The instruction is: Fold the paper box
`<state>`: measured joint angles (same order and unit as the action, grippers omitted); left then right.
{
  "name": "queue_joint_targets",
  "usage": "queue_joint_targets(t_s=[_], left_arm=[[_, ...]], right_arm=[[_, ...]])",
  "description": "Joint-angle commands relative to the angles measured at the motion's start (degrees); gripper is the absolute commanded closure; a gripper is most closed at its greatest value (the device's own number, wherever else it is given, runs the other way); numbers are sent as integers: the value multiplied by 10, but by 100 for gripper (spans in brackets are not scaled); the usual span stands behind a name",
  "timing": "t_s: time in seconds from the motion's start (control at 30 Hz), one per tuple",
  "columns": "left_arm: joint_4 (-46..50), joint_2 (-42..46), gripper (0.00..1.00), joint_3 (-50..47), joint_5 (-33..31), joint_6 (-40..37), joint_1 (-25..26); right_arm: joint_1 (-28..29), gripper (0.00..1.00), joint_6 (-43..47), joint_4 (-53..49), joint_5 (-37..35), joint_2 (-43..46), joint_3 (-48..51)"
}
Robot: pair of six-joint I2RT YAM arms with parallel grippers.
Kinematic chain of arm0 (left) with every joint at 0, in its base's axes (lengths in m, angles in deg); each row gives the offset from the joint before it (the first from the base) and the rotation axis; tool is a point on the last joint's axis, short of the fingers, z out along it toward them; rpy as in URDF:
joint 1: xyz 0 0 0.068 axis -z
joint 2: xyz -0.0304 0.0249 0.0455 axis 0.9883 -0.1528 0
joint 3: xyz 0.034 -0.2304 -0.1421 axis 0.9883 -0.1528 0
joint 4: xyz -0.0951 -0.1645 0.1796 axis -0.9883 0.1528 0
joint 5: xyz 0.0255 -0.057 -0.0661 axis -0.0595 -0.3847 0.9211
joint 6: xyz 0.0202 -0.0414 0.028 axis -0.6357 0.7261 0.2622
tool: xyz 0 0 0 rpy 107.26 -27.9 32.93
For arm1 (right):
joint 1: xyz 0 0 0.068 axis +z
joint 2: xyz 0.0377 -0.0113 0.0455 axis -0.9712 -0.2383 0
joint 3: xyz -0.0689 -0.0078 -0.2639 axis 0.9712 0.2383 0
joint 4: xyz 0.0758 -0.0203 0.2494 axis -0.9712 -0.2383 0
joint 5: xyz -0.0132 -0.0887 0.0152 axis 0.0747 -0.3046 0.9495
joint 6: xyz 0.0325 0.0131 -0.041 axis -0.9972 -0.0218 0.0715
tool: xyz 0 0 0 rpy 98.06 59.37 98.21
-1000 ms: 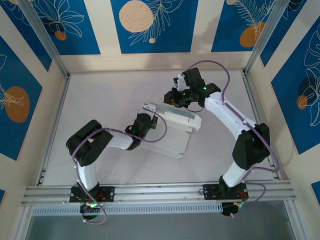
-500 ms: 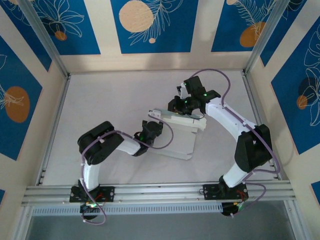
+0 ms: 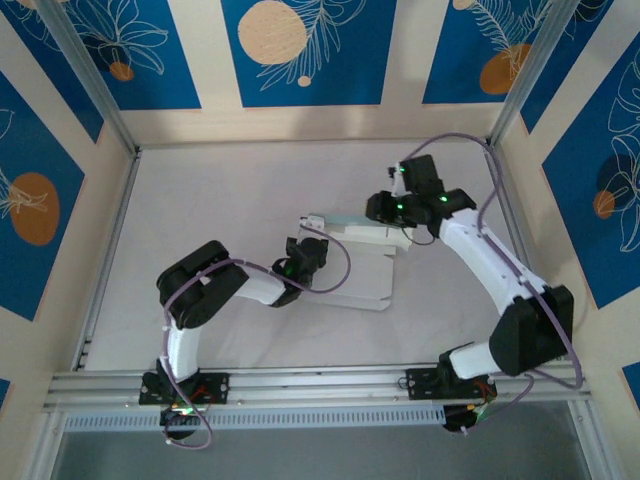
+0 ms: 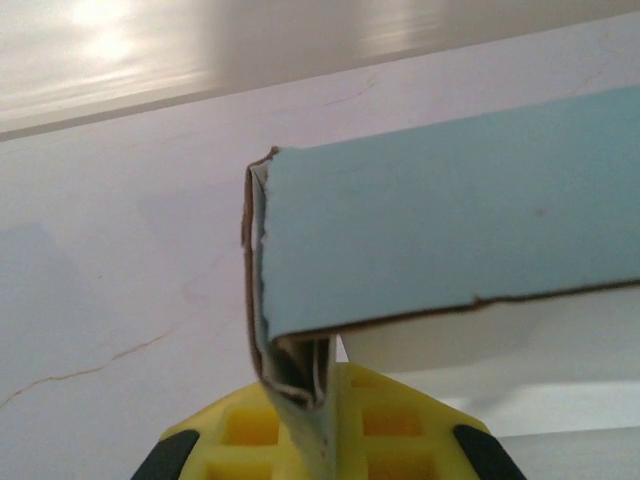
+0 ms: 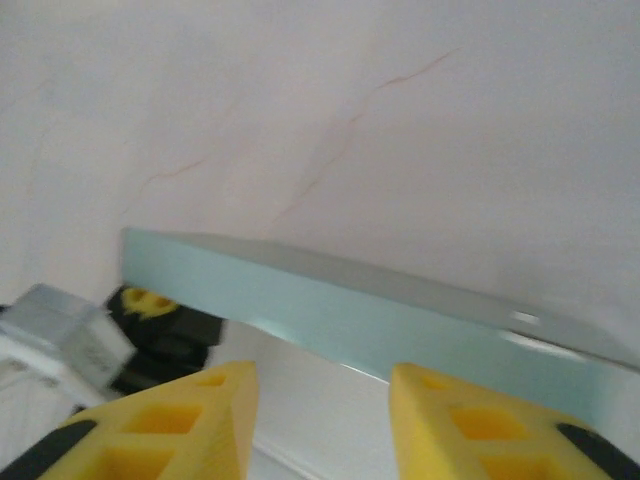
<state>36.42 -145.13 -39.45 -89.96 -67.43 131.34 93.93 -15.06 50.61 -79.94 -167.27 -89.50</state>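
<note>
Right claw [image 5: 322, 395] has drawn back; left claw [image 4: 310, 415] pinches the paper box [image 4: 450, 220].

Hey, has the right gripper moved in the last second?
Yes. The right gripper has shifted right along the paper box, toward the table's right-hand rail.

A pale grey-white worktop [image 3: 220, 200] lay inside a walled enclosure, and close up its surface carried faint brownish hairline marks [image 4: 90, 365] that ran slantwise across it. The cream back wall [image 3: 205, 120] bore blue panels [image 3: 160, 50] with white line-drawn leaves, one of them with a round peach disc [image 3: 272, 32]. A similar panel on the left wall had an orange disc [image 3: 32, 208]. Slanted aluminium posts [image 3: 85, 75] stood at the far corners. An aluminium rail [image 3: 320, 385] ran along the near edge, with a slotted strip [image 3: 300, 420] just in front of it.
</note>
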Motion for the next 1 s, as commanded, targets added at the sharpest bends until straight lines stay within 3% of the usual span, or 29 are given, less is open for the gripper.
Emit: queue_joint_targets(t_s=[0.0, 0.07, 0.2, 0.33, 0.57, 0.8, 0.97], left_arm=[[133, -12, 100, -2, -33, 14, -4], [142, -14, 100, -4, -38, 28, -4], [130, -24, 100, -5, -32, 21, -4], [130, -23, 100, -4, -28, 17, -5], [125, -24, 100, -7, -27, 13, -6], [125, -25, 100, -6, -23, 12, -7], [126, -23, 100, -6, -25, 11, -7]], right_arm=[[-41, 64, 16, 13, 20, 14, 30], [-48, 64, -10, 11, 65, 8, 23], [-44, 54, -37, -47, 91, -40, -31], [-53, 53, -63, -53, 126, -69, -42], [-60, 51, -64, -47, 108, -86, -31], [-69, 51, -82, -13, 174, -97, -16], [-78, 49, -72, -35, 147, -69, -17]])
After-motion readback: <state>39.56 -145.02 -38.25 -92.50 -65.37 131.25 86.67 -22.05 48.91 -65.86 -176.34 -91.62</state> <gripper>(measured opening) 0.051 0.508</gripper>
